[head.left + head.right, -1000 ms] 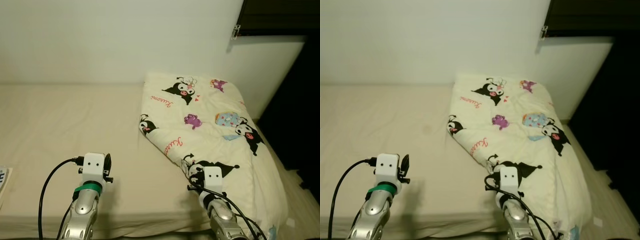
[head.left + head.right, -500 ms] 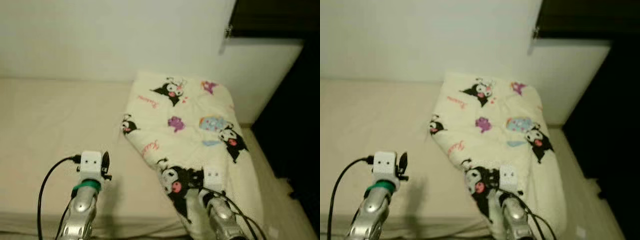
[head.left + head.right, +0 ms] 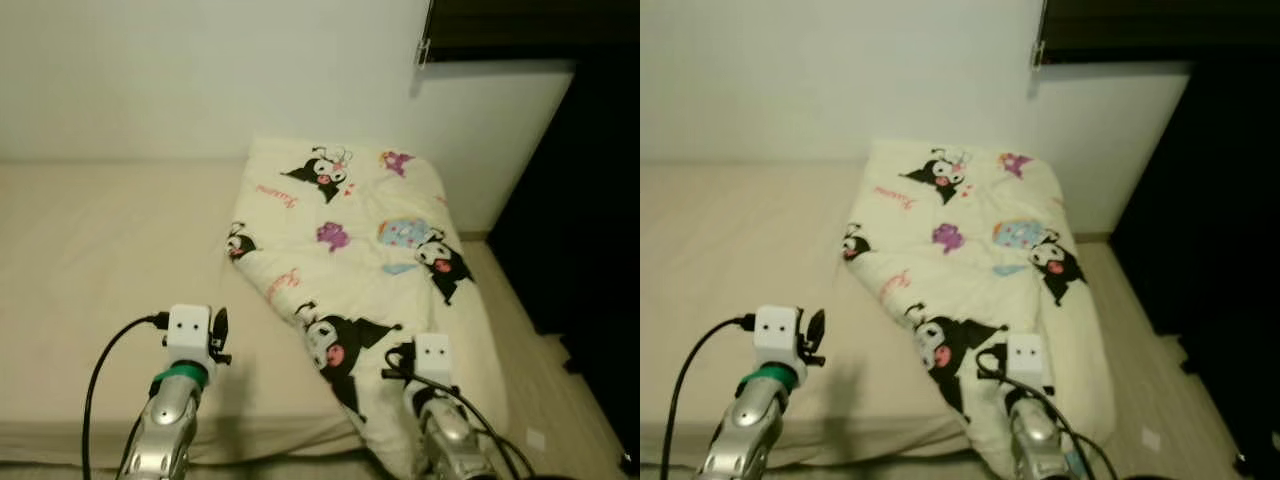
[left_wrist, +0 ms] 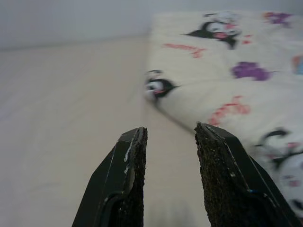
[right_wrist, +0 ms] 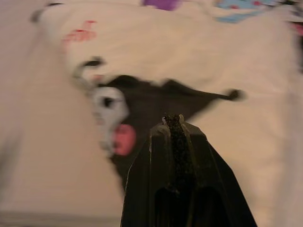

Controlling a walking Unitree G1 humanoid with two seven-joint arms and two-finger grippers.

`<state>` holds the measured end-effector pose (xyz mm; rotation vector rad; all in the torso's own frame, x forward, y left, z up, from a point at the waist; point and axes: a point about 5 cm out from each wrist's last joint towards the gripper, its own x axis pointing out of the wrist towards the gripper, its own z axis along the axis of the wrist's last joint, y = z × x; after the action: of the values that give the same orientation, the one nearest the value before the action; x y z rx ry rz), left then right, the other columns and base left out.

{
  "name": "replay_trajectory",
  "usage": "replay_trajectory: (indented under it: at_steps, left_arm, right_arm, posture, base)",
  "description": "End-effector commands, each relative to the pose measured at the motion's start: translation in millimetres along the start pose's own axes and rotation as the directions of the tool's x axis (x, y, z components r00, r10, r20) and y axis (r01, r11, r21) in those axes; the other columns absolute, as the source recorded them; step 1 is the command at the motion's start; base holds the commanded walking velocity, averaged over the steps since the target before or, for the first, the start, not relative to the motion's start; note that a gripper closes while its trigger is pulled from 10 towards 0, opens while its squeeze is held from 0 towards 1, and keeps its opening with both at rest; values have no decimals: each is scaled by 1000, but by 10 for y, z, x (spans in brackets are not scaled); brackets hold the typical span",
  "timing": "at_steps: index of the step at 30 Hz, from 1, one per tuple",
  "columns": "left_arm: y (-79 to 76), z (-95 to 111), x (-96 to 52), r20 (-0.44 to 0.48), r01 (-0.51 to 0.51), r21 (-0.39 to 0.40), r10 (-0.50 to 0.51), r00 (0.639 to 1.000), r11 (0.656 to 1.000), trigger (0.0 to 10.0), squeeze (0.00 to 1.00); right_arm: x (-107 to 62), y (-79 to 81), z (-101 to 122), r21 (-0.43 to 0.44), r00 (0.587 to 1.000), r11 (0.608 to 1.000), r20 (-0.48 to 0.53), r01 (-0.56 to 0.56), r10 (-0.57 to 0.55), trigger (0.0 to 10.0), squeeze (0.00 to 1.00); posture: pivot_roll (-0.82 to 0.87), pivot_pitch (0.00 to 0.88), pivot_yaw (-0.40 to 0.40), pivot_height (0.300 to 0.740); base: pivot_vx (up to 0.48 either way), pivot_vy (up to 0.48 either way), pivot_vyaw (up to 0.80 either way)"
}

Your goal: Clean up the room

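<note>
Facing a beige bed (image 3: 90, 250) set against a white wall (image 3: 200, 70), the robot holds both arms low at the near edge, with a cream cartoon-print quilt (image 3: 350, 250) lying folded along the bed's right side, from the wall down to the near right corner, where it hangs over the edge. In the left eye view the left gripper (image 3: 216, 337) hovers over bare sheet left of the quilt, while the right arm rises at the quilt's near end beside a black cartoon figure (image 3: 335, 345). To the far right a dark doorway (image 3: 590, 200) opens beside a strip of pale floor (image 3: 530, 370).

The right eye view shows the same layout, quilt right and open sheet left.

From the left wrist, the left gripper's two black fingers (image 4: 128, 179) stand parted with nothing between them, aimed along the sheet toward the quilt's left edge.

From the right wrist, the right gripper (image 5: 173, 124) has its fingers pressed together, empty, just above the quilt's black cartoon figure; the picture is blurred.

Judging by this, the step in hand is the approach to the quilt, with no grasp yet made. The next move likely calls for opening the right fingers and lowering them onto the quilt's near edge.
</note>
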<state>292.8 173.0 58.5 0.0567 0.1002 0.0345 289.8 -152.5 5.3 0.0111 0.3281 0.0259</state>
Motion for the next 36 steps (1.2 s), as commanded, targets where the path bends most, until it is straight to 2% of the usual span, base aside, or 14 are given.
replay_trajectory:
  at_steps: [1,11,22,36]
  left_arm:
    - [15,-45,-25,-13,-7,8,7,1000,1000,10000,0]
    - [55,-63,-18,-16,-6,42,6,1000,999,10000,0]
    - [37,-66,-44,-8,-12,43,12,1000,999,10000,0]
    - [97,-138,-145,-19,-46,37,46,999,998,10000,0]
  right_arm:
    - [-16,-34,-38,2,1000,1000,-14,10,-10,10000,0]
    - [-16,-13,-50,10,1000,1000,-23,-2,3,10000,0]
    - [10,-3,7,21,1000,1000,-4,-18,18,10000,0]
    - [28,-4,38,9,999,999,-4,-38,38,10000,0]
  posture:
    - [20,0,105,740]
    - [18,0,106,740]
    - [22,0,74,700]
    - [27,0,50,650]
  base:
    - [0,0,0]
    - [0,0,0]
    - [0,0,0]
    - [0,0,0]
